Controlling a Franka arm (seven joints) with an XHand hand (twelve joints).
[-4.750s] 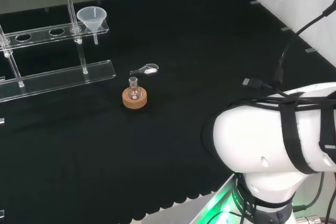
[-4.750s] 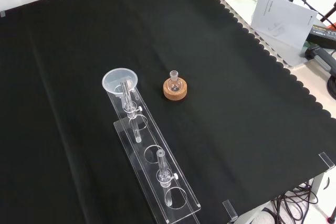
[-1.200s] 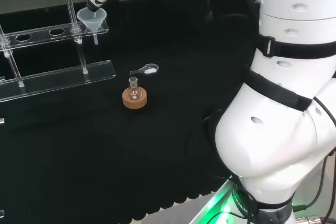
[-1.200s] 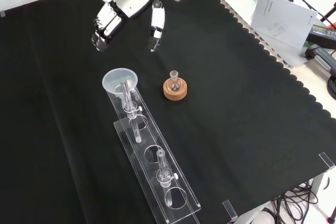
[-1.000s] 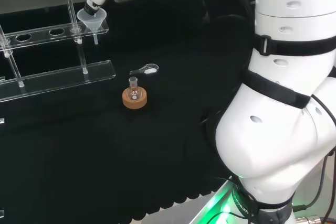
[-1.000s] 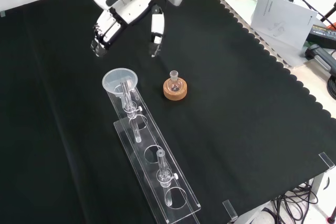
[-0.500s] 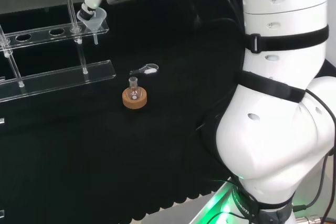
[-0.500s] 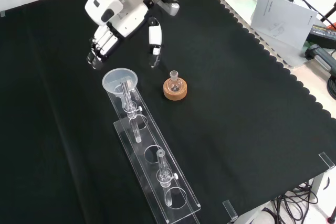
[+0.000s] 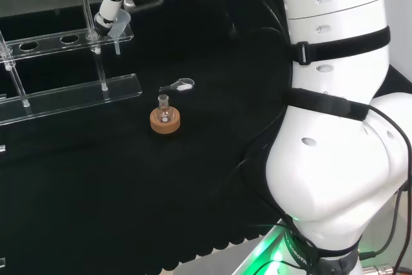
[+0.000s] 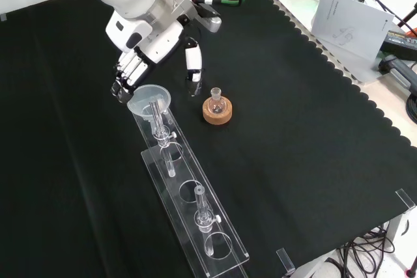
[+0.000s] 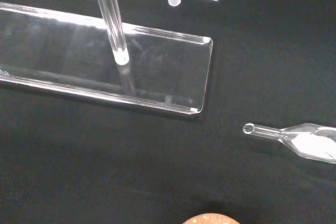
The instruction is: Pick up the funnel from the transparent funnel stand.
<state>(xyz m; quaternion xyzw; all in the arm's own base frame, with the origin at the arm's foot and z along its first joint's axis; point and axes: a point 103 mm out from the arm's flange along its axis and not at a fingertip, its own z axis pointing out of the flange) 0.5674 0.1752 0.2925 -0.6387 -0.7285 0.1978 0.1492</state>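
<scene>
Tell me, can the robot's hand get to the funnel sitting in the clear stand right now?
Probably yes. The hand hangs open right by the funnel, fingers on one side and thumb on the other. Nothing stands between them, and the funnel sits at the open end of the stand.

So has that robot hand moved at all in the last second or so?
Yes. In the front view the hand has come down toward the funnel on the clear stand; its fingers now reach the funnel's rim, with the thumb on the other side.

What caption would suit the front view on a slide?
Open hand poised over the funnel at the end of its clear stand, cork-ringed flask beside.
</scene>
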